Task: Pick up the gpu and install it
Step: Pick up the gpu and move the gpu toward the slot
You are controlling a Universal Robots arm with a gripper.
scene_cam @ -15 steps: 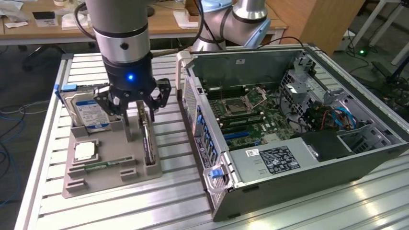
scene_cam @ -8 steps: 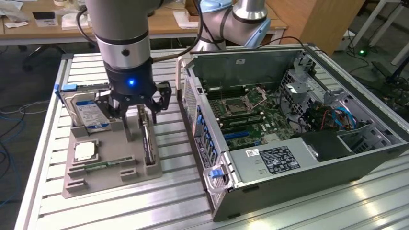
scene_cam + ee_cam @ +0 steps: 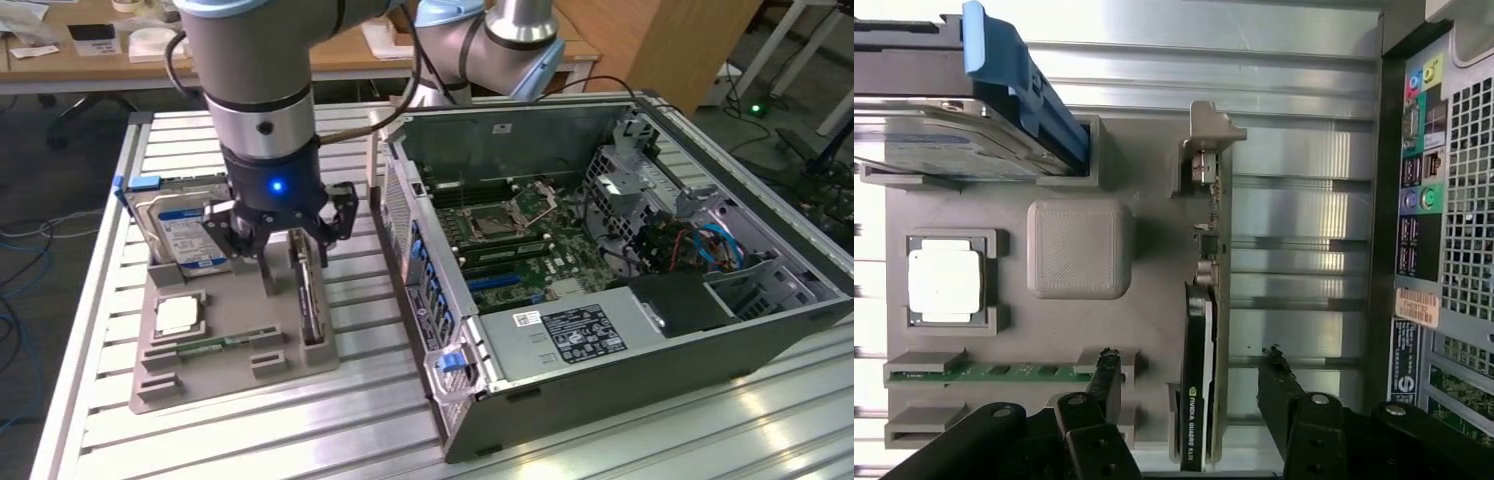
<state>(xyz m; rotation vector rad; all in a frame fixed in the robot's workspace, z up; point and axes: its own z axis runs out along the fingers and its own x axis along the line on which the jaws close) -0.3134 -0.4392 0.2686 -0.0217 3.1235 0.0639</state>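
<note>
Big slatted table (image 3: 334,430) carries the lot. The open computer case (image 3: 667,375) lies on its side with the motherboard (image 3: 534,250) facing up, so a card can go straight down into it. Beside it sits a grey parts holder (image 3: 234,375), whose slots keep each part in a known spot. The hard drive (image 3: 180,235) stands at one end. The gpu (image 3: 311,310) stands on edge in the slot nearest the case, thin edge up for an easy pinch. The hand (image 3: 287,235) hangs right over it, fingers (image 3: 1104,375) spread wide, one on each side. They're probably not touching it yet, but that's hard to call.
</note>
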